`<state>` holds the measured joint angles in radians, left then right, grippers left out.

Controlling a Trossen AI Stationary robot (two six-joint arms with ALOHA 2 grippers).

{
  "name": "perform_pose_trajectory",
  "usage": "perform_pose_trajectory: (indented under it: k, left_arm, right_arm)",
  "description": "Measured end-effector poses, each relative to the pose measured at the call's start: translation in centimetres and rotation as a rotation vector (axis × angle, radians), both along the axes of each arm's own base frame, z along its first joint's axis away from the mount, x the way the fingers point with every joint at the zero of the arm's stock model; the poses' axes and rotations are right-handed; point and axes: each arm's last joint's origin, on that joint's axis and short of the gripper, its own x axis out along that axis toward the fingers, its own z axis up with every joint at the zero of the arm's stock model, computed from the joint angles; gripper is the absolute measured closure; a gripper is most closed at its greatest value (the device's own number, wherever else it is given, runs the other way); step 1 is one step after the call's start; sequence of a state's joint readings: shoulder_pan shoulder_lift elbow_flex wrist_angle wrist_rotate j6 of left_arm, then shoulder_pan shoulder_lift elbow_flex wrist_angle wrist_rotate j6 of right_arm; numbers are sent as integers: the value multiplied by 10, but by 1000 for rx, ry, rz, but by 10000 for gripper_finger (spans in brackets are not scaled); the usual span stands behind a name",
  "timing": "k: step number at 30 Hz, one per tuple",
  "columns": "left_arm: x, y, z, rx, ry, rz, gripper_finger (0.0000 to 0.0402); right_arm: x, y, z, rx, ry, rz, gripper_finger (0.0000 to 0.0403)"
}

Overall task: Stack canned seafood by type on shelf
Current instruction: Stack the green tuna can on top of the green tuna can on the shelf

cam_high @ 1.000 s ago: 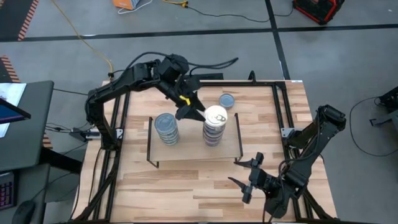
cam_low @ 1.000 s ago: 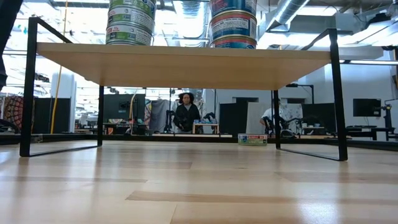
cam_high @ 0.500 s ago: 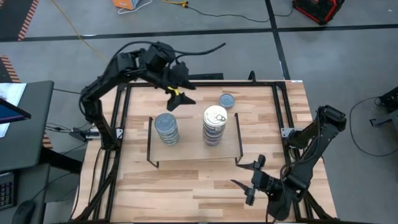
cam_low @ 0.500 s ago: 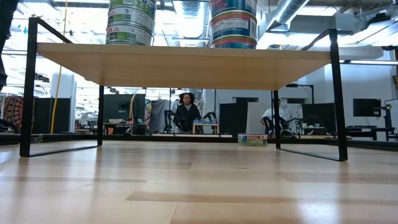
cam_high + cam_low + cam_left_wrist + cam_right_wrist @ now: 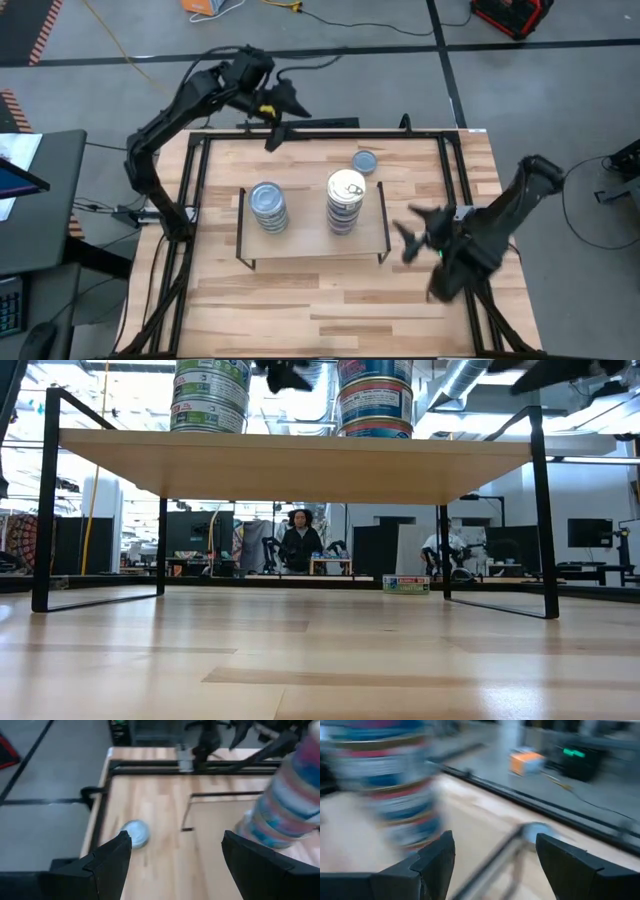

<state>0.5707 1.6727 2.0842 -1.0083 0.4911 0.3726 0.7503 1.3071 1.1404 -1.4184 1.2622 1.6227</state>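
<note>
Left gripper (image 5: 278,118) hung over the far edge of the table (image 5: 300,300), beyond the shelf (image 5: 310,235). Its fingers (image 5: 112,857) stood spread wide, with nothing between them and touching nothing.

Right gripper (image 5: 412,232) was out past the shelf's right end, above the tabletop, blurred in the high view. In its own wrist view the two fingers (image 5: 437,857) were parted, with only bare air in the gap; no tin held.

On the shelf top stood two stacks, well apart: the blue-grey stack (image 5: 268,206) toward the left and the silver-gold stack (image 5: 346,200), pull-tab lid uppermost, toward the right. From the low view both stacks (image 5: 211,395) (image 5: 376,395) sat upright on the wooden top.

One loose tin (image 5: 365,160) with a blue-grey lid lay flat on the table behind the shelf, near the silver-gold stack but apart from it. It showed small in the left wrist view (image 5: 136,832), well clear of the fingers.
</note>
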Motion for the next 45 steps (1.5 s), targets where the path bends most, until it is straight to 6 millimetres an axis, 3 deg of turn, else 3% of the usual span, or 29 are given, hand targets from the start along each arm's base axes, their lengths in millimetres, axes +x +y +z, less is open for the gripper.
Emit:
perform_pose_trajectory:
  k: [4, 9, 17, 26, 32, 35, 40, 45]
  left_arm:
    - [-10, 21, -8, -8, 13, 48, 105]
    - [-17, 30, -24, 3, 21, 95, 107]
    - [-38, 18, -46, 139, -81, 218, 121]
    - [-76, -11, -71, 159, -231, 303, 129]
    - [-97, -24, -98, 135, -275, 463, 130]
    - [-105, -29, -116, 133, -319, 535, 130]
    - [-119, -33, -140, 179, -407, 725, 130]
    - [-132, -37, -159, 204, -436, 913, 130]
  right_arm:
    - [-1, -42, 16, 3, 119, -98, 101]
    - [1, -77, 34, -7, 206, -116, 101]
    - [8, -137, 54, 49, 330, -19, 101]
    - [9, -212, 50, 126, 404, 2, 101]
    - [18, -249, 35, 167, 418, 41, 101]
    - [20, -266, 13, 166, 378, 99, 101]
    - [6, -291, -25, 194, 291, 91, 101]
    - [-3, -300, -49, 175, 226, 82, 101]
